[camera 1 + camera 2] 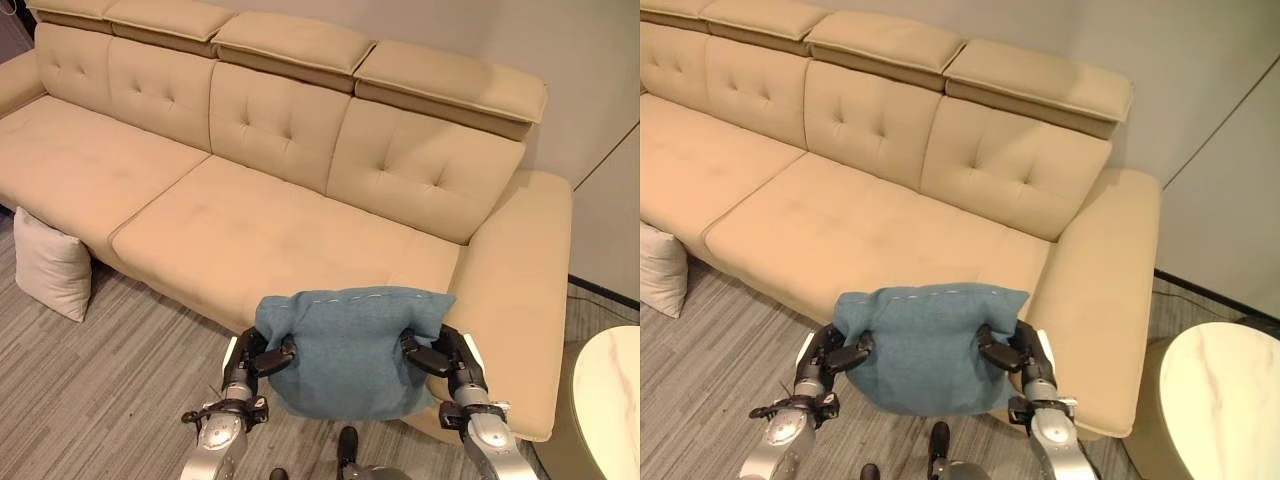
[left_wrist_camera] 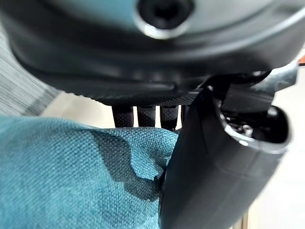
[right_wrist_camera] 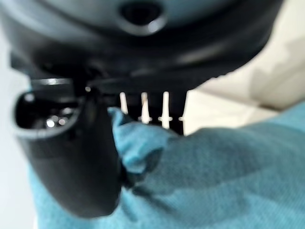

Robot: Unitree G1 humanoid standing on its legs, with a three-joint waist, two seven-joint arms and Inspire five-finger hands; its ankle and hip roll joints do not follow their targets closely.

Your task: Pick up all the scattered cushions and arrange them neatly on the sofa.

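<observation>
A white cushion (image 1: 50,263) stands on the floor (image 1: 110,380), leaning against the sofa's (image 1: 250,230) front at its left end. In front of the sofa's right seat, the left robot hand (image 1: 262,360) pinches the left edge of a blue cushion (image 1: 350,350) between thumb and fingers. The cushion is held up off the floor, just before the seat edge. The right robot hand (image 1: 440,358) pinches its right edge. A round marble table (image 1: 610,400) stands right of the sofa.

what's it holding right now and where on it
A blue cushion, held between both hands in front of the sofa: the left hand pinches its left edge, the right hand its right edge.
</observation>
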